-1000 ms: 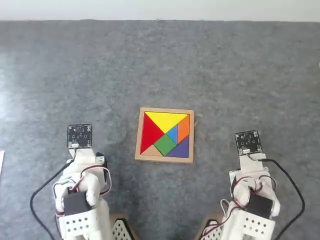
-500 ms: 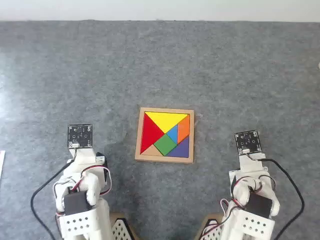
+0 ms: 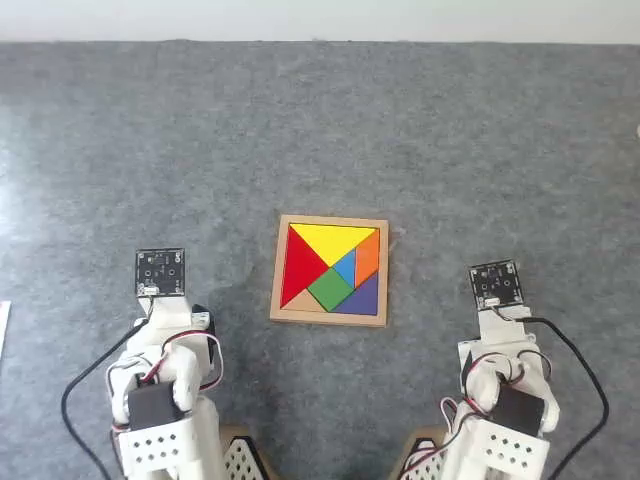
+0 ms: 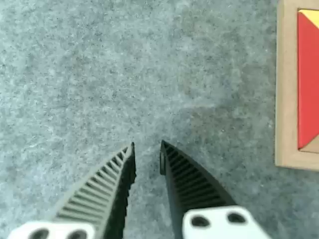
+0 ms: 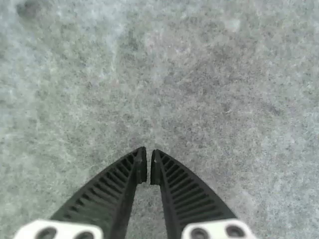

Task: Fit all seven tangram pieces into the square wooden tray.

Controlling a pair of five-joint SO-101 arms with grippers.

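The square wooden tray (image 3: pixel 330 219) lies mid-table on the grey mat. Inside it sit a yellow triangle (image 3: pixel 330 240), a red triangle (image 3: pixel 298 268), a blue piece (image 3: pixel 345 268), an orange piece (image 3: pixel 367 256), a green square (image 3: pixel 329 289) and a purple piece (image 3: pixel 363 296). The near left corner (image 3: pixel 299 303) shows a wood-coloured triangle. My left gripper (image 4: pixel 147 144) hovers over bare mat left of the tray (image 4: pixel 285 74), its fingers a narrow gap apart and holding nothing. Over bare mat to the tray's right, my right gripper (image 5: pixel 148 150) is shut and holds nothing.
Both arms (image 3: pixel 165 345) (image 3: pixel 505 345) stand near the table's front edge, one on each side of the tray. A white object (image 3: pixel 3 325) pokes in at the left edge. Open grey mat (image 3: pixel 320 120) stretches behind the tray to the far wall.
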